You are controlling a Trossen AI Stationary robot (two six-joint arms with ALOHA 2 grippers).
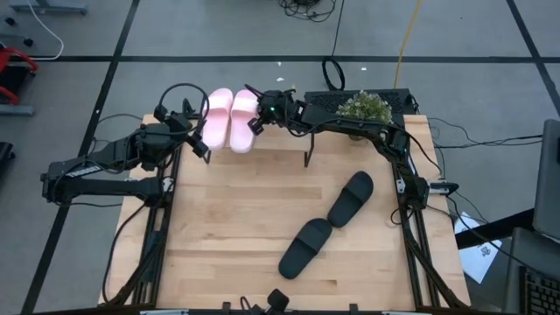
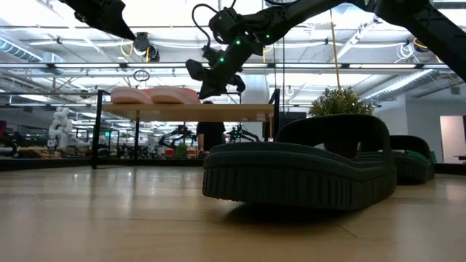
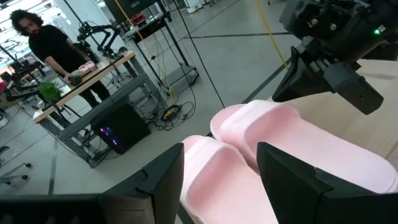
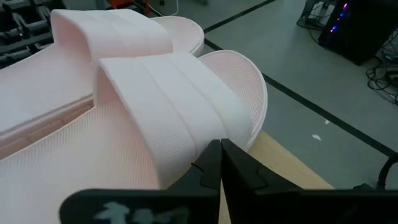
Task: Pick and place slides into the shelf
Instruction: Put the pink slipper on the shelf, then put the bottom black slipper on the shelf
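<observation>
Both pink slides (image 1: 230, 118) sit on the shelf (image 2: 188, 111); right gripper (image 1: 259, 123) jaws closed and empty beside them, left gripper (image 1: 198, 140) jaws half open; a careless retreat could knock one off.

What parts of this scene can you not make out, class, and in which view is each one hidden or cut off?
- Shelf top, high view: largely covered by the pink slides and the right gripper.
- Rear black slide, low view: mostly hidden behind the front black slide.
- Left gripper, left wrist view: base cut off by the picture's edge.
- Plant pot, low view: hidden behind the front slide.
</observation>
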